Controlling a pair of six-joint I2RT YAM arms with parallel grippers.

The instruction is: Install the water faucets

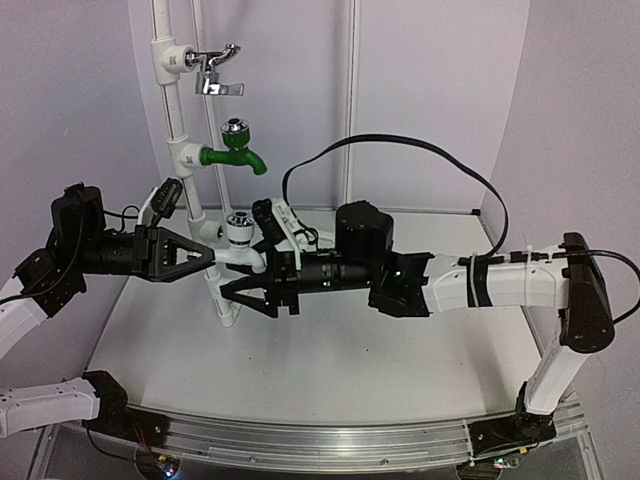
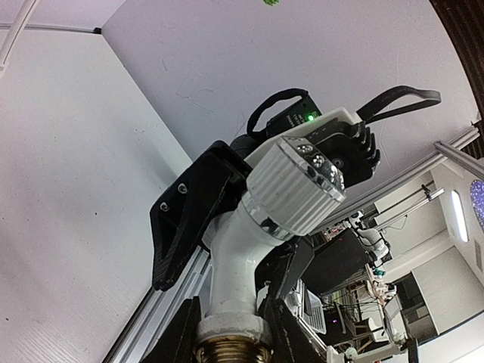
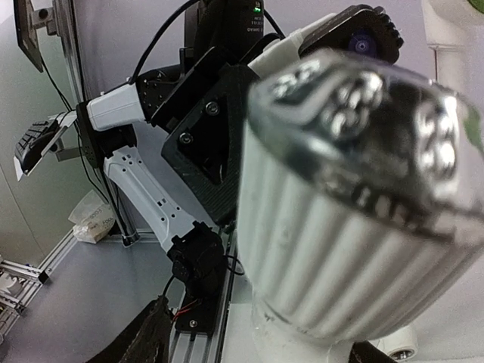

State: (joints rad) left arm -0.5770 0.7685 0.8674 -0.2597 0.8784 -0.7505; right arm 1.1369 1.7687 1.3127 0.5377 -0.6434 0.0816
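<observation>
A white water faucet (image 1: 238,243) with a chrome-topped ribbed knob hangs beside the lower part of the pipe stand, between my two grippers. My left gripper (image 1: 207,254) comes in from the left and is shut on it. In the left wrist view the fingers (image 2: 178,333) clamp the white collar above the brass thread (image 2: 231,352), with the faucet (image 2: 236,253) and its knob (image 2: 296,185) rising beyond my left gripper (image 2: 234,306). My right gripper (image 1: 240,277) reaches in from the right, its jaws open and standing apart around the faucet. The knob (image 3: 348,219) fills the right wrist view, above my right gripper (image 3: 261,346).
The white pipe stand (image 1: 176,110) rises at the back left. It carries a chrome lever tap (image 1: 214,70) at the top and a green tap (image 1: 236,156) below it. A black cable (image 1: 420,150) loops over the right arm. The table (image 1: 330,370) has a curved metal front rail.
</observation>
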